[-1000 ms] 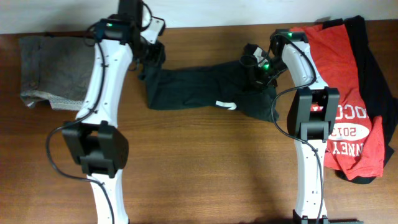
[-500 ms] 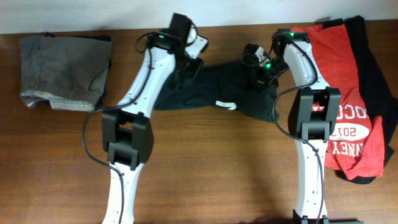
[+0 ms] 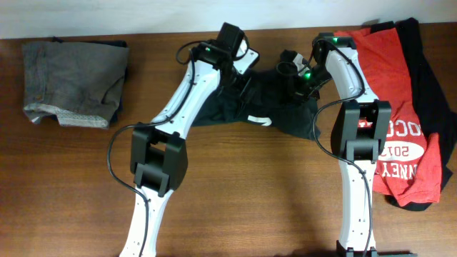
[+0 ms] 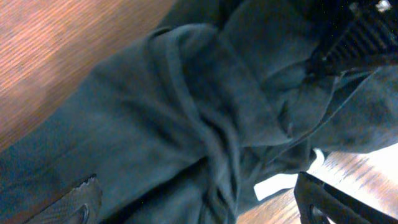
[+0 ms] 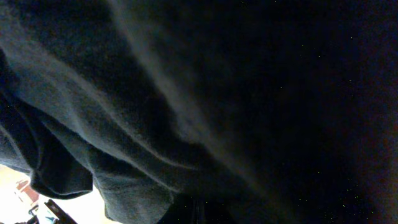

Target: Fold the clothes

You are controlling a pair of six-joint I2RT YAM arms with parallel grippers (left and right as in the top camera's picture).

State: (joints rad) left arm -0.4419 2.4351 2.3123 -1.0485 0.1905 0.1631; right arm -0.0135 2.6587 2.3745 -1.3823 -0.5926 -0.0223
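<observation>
The black T-shirt (image 3: 221, 114) lies bunched at the table's middle back, a small white label (image 3: 259, 119) at its near edge. My left gripper (image 3: 241, 77) hovers over its upper middle. In the left wrist view that gripper (image 4: 199, 208) stands wide open, one finger (image 4: 84, 199) at each lower corner, with wrinkled black cloth (image 4: 186, 112) below and nothing held. My right gripper (image 3: 291, 74) sits on the shirt's upper right edge, shut on the cloth. Black fabric (image 5: 186, 93) fills the right wrist view and hides its fingers. A red white-printed shirt (image 3: 400, 107) lies far right on another black one (image 3: 430, 71).
A folded grey-brown garment (image 3: 71, 82) with a pale hem lies at the back left. Both arm bases stand at the near edge. Bare wooden table (image 3: 250, 193) shows between them.
My left arm swung right from the shirt's left end to its middle, bringing the cloth over. Its gripper then opened and let go. The right arm stayed still.
</observation>
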